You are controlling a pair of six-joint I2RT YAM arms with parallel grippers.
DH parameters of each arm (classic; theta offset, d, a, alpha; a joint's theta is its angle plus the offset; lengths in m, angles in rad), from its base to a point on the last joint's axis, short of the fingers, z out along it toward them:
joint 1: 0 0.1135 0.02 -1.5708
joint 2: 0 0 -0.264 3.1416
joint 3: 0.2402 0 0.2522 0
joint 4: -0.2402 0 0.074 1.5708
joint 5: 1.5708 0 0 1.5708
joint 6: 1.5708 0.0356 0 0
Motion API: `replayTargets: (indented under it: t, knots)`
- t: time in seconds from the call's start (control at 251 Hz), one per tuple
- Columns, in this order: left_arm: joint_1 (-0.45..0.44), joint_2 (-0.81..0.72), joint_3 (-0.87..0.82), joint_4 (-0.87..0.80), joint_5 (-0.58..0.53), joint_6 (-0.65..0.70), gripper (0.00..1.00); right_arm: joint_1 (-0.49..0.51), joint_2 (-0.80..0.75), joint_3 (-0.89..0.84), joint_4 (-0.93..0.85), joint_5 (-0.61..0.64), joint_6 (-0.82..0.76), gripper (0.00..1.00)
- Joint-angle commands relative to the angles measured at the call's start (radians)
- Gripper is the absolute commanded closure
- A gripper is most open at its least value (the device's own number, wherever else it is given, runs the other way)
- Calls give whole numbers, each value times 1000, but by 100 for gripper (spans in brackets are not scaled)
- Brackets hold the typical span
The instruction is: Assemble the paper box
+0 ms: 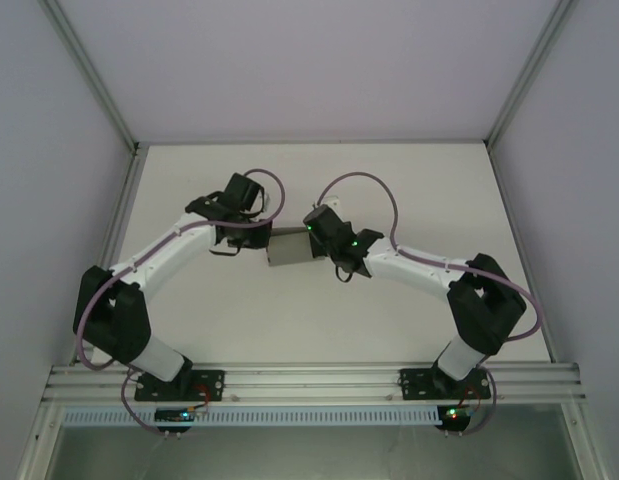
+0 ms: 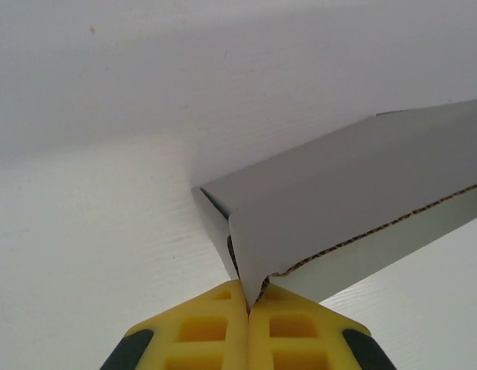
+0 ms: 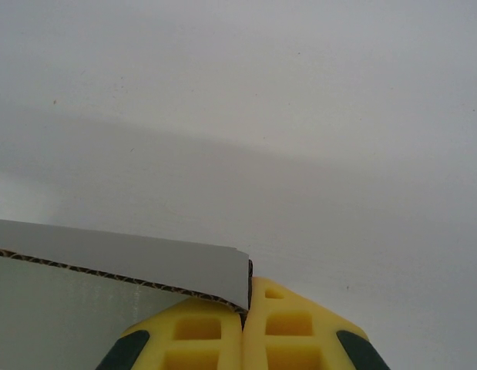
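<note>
Over the middle of the worktop [image 1: 319, 320], between the two arms: paper box [image 1: 287, 248], gripped at both ends. Touching the surface or lifted just clear of it: cannot tell. Plain grey on the faces, brown fluted core along the cut edges; thin, light, easily bent. Partly folded already, with two panels meeting at a sharp crease in the left wrist view and one long flat panel in the right wrist view. No finished box shape yet.

Clenched on a narrow corner tip of the card, right beside the crease: left fingers [image 2: 242, 304]. Clenched on the end of the opposite panel edge, with only a sliver of card between them: right fingers [image 3: 253, 304].

Likely trouble from here, judging by those shallow bites: slipping out on either side at the first twist or pull, then dropping flat and springing open. Also possible: tearing at the pinched corner from drawing the arms apart; buckling mid-panel from pushing them together; folding against the crease through a turn in the wrong direction.
</note>
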State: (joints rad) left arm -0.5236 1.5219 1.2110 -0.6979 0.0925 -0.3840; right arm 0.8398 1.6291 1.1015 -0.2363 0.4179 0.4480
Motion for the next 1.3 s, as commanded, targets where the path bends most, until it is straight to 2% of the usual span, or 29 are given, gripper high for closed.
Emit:
replayTargets:
  t: [0.0, 0.16, 0.275, 0.419, 0.567, 0.615, 0.782, 0.882, 1.034, 1.086, 1.293]
  knots:
    - [-7, 1, -21, -10, 30, -161, 100, 21, 49, -47, -184, -41, 26, 100]
    - [-31, 12, -86, 58, -35, -170, 100, 23, 55, -46, -187, -46, 26, 100]
    - [-31, 26, -114, 80, -11, -199, 100, 24, 55, -48, -190, -48, 26, 100]
    - [-68, 29, -118, 35, -53, -119, 100, 27, 45, -67, -162, -35, 18, 100]
    - [-140, 26, -193, 49, -116, -36, 100, 40, 31, -98, -110, -13, -17, 100]
    - [-150, 26, -232, 68, -141, -44, 100, 44, 26, -118, -91, -12, -24, 100]
    - [-151, 15, -344, 171, -123, -94, 100, 32, -9, -172, -25, -93, -41, 100]
    - [-150, 17, -354, 222, -122, -109, 100, 9, -32, -178, 15, -179, -60, 94]
    - [-151, 35, -323, 216, -130, -96, 100, -67, -83, -163, 54, -335, -63, 77]
    - [-152, 38, -319, 216, -130, -91, 100, -88, -104, -164, 78, -377, -71, 74]
    - [-151, 50, -306, 205, -126, -70, 100, -129, -167, -157, 101, -409, -76, 59]
